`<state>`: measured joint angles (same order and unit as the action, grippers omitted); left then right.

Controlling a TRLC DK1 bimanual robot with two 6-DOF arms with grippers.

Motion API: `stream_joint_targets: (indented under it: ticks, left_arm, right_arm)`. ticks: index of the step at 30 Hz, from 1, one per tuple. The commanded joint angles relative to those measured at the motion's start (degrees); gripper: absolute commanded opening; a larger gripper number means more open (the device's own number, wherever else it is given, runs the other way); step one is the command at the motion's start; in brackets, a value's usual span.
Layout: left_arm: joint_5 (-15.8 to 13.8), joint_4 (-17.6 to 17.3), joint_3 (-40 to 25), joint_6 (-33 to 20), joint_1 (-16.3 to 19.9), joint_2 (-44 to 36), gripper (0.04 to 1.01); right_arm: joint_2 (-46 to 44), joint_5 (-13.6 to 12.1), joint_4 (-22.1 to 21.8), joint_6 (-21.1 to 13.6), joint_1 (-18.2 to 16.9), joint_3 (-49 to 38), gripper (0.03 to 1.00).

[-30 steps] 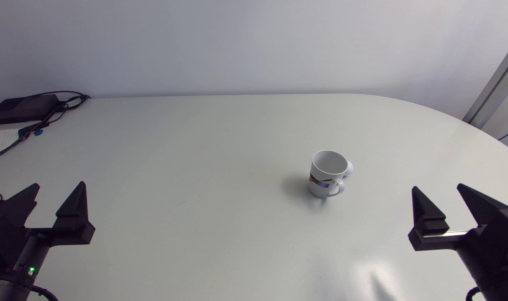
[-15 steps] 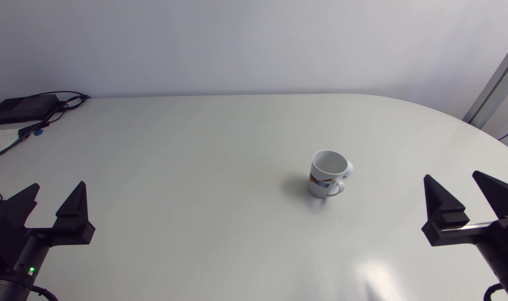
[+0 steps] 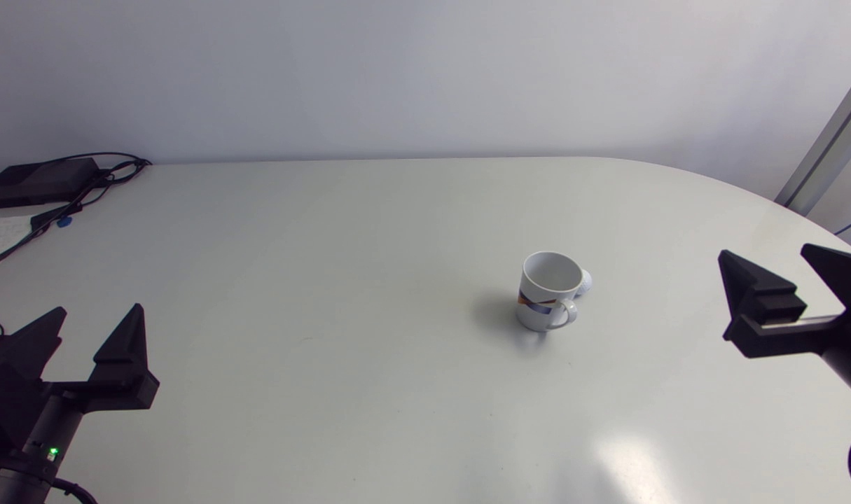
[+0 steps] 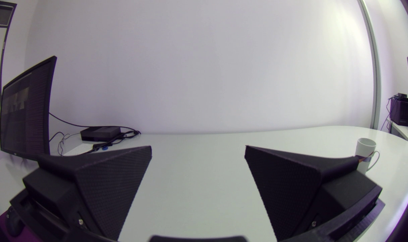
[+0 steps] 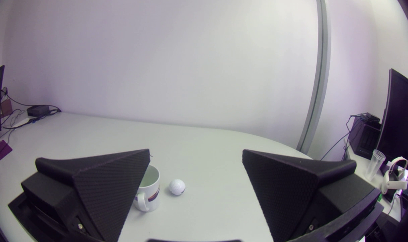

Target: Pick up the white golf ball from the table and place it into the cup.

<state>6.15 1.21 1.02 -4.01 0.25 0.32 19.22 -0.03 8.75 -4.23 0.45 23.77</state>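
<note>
Viewing from head camera: small white golf ball (image 3: 585, 281) sits on pale grey table (image 3: 327, 280), just beside upright white ceramic cup (image 3: 550, 290), at its 2 o'clock. Left gripper (image 3: 97, 311) at cup's 9 o'clock, right gripper (image 3: 765, 252) at 3, both spread wide. Left wrist: cup far to the right. Right wrist: ball ahead, beside cup.

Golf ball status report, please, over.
Left tool open, empty. Right tool open, empty. Small white dimpled golf ball on table beside white ceramic cup, not in it. Nothing between right tool and ball.
</note>
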Motion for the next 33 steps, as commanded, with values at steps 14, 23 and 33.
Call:
stream_joint_targets:
  ticks: [14,23,33]
  left_arm:
    - [-0.62,-0.33,-1.02,-0.47,-0.34,-0.93,0.993]
    - [-0.62,-0.33,-1.02,-0.47,-0.34,-0.93,0.993]
    - [-0.62,-0.33,-1.02,-0.47,-0.34,-0.93,0.993]
  right_arm:
    - [27.01,-2.08,-3.13,8.45,-5.28,10.77,0.969]
    - [40.19,-7.97,-4.27,16.8,-8.97,16.31,0.969]
    - [53.29,-17.72,2.58,25.5,-10.82,26.59,0.969]
